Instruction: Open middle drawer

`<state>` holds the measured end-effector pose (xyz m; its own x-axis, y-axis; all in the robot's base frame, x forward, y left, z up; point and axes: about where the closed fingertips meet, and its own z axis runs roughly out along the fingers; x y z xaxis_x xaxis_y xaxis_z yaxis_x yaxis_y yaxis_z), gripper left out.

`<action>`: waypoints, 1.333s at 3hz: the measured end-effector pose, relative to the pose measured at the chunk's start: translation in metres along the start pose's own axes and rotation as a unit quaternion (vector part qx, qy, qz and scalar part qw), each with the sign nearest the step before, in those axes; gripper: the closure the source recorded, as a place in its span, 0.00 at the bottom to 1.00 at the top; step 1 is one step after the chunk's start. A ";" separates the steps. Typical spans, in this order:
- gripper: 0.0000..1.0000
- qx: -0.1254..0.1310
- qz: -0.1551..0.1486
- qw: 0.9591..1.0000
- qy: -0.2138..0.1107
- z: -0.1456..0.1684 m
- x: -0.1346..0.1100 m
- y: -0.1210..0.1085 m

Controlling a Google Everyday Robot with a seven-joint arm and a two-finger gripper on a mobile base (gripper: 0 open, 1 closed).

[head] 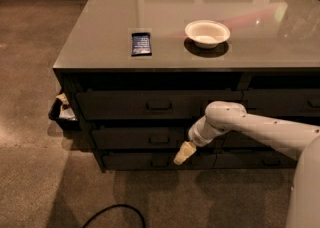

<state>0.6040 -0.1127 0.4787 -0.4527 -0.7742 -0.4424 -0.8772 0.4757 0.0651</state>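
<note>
Nearest: black cable [116,213] looped on the floor [45,182], left of centre. Robot's white body [306,192] filled the near right corner.

Arm [265,130] reached left from the body, bent at a rounded joint, then angled down and left. Gripper [181,158], cream-coloured, pointed down-left in front of the drawer fronts. It sat low, about where the middle drawer [130,138] meets the bottom drawer [130,162], and just right of their centre handles. Whether it touched either front: could not tell. Whether it was open or closed: could not tell. Nothing seen held in it.

Cabinet: three dark drawers stacked on the left side.
- Top drawer [115,105]: tallest front, loop handle at centre.
- Middle drawer: shut, front flush with the others, handle [159,141] left of the gripper and free of it.
- Bottom drawer: slimmest front, shut.

Further drawer fronts ran to the right, partly hidden behind the arm.

At the cabinet's left end, low down, a dark container [56,113] stuck out with pale items in it; contents not identifiable.

Surface [95,37]: grey, glossy, with light reflections. A dark blue flat packet [141,43] lay near the front edge, left of centre. A white bowl [207,33] stood to its right and slightly farther back, well apart from it.
</note>
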 end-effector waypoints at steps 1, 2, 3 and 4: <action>0.00 -0.020 -0.001 0.999 -0.033 0.014 -0.010 -0.001; 0.00 -0.043 -0.007 0.996 -0.072 0.029 -0.029 0.004; 0.00 -0.055 -0.010 0.991 -0.121 0.035 -0.045 0.010; 0.00 -0.060 -0.010 0.984 -0.166 0.039 -0.056 0.015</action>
<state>0.6226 -0.0461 0.4694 -0.3746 -0.5945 -0.7115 -0.9074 0.3929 0.1494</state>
